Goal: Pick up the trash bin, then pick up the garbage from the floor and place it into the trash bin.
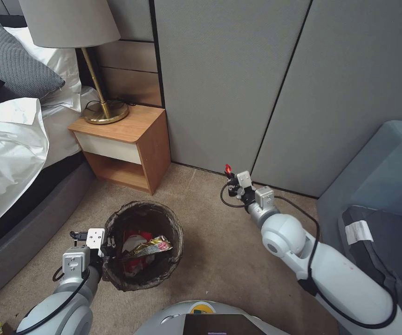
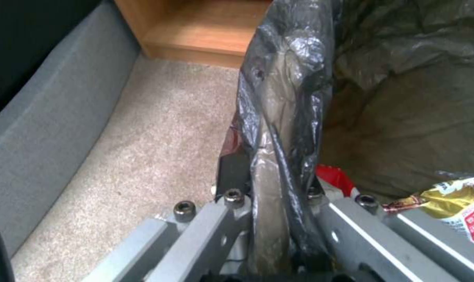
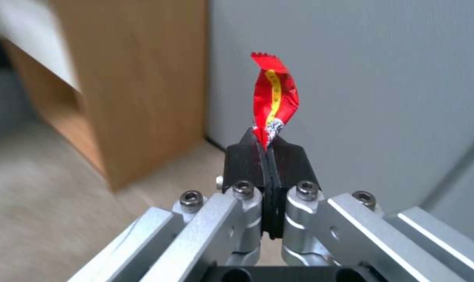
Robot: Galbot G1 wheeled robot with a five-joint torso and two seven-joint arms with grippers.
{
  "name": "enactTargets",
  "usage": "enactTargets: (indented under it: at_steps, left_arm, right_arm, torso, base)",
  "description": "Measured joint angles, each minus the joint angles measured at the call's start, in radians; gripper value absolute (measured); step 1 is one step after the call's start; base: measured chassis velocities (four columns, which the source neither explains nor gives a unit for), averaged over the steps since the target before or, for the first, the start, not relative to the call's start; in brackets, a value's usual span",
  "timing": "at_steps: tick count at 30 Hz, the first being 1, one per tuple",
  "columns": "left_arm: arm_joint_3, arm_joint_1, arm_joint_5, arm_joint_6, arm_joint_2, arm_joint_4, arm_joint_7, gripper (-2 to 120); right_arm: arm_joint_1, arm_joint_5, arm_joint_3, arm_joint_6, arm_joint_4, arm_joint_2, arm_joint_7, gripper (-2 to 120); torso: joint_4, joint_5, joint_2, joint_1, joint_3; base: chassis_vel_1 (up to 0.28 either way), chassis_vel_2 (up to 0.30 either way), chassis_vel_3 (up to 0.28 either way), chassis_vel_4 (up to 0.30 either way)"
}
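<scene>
Nearest us, our left gripper (image 1: 109, 242) pinches the trash bin (image 1: 143, 244) by its bag-lined rim, snack packets (image 1: 138, 251) just inside. Farther off, our right gripper (image 3: 268, 150) clamps a red wrapper (image 3: 273, 102) sticking out beyond its pads.

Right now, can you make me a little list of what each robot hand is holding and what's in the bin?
left tool: shut on the rim of the small round white bin with dark bag liner, by the bed
right tool: shut on a red crinkly snack wrapper, held up near the grey wall panel
inside bin: gold foil wrapper, red-and-white packets
nearby: wooden bedside table with brass lamp
floor: beige carpet
</scene>
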Motion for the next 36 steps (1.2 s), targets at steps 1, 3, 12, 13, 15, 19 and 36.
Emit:
enactTargets:
  at_steps: [1, 3, 12, 13, 15, 19, 36]
  left_arm:
    - [0.001, 0.000, 0.000, 0.000, 0.000, 0.000, 0.000, 3]
    - [0.001, 0.000, 0.000, 0.001, 0.000, 0.000, 0.000, 3]
    - [0.005, 0.001, 0.001, 0.003, -0.007, 0.000, 0.000, 3]
    - [0.006, 0.000, 0.002, 0.004, -0.008, 0.000, -0.001, 3]
    - [0.007, -0.001, 0.002, 0.004, -0.009, 0.000, -0.001, 3]
    - [0.010, -0.005, 0.003, 0.004, -0.014, 0.000, -0.001, 3]
    - [0.011, -0.016, 0.010, 0.006, -0.024, 0.000, 0.000, 3]
  right_arm:
    - [0.007, 0.019, 0.000, 0.008, 0.027, -0.009, -0.012, 0]
    - [0.012, 0.037, -0.004, 0.016, 0.054, -0.018, -0.028, 0]
    - [0.043, 0.074, -0.075, 0.030, 0.146, -0.030, -0.157, 0]
    - [0.046, 0.073, -0.082, 0.032, 0.147, -0.029, -0.170, 0]
    - [0.059, 0.069, -0.100, 0.040, 0.147, -0.029, -0.207, 0]
    - [0.116, 0.070, -0.158, 0.051, 0.150, -0.034, -0.284, 0]
    - [0.332, 0.136, -0.441, 0.013, 0.176, -0.047, -0.272, 0]
  torso:
    - [0.0000, 0.0000, 0.000, 0.000, 0.000]
    - [0.0000, 0.0000, 0.000, 0.000, 0.000]
    - [0.0000, 0.0000, 0.000, 0.000, 0.000]
    - [0.0000, 0.0001, 0.000, 0.000, 0.000]
    - [-0.0001, 0.0000, 0.000, 0.000, 0.000]
    - [-0.0001, 0.0000, 0.000, 0.000, 0.000]
    - [-0.0001, 0.0000, 0.000, 0.000, 0.000]
  base:
    - [0.000, 0.000, 0.000, 0.000]
    - [0.000, 0.000, 0.000, 0.000]
    - [0.000, 0.000, 0.000, 0.000]
    - [0.000, 0.000, 0.000, 0.000]
    - [0.000, 0.000, 0.000, 0.000]
    - [0.000, 0.000, 0.000, 0.000]
    - [0.000, 0.000, 0.000, 0.000]
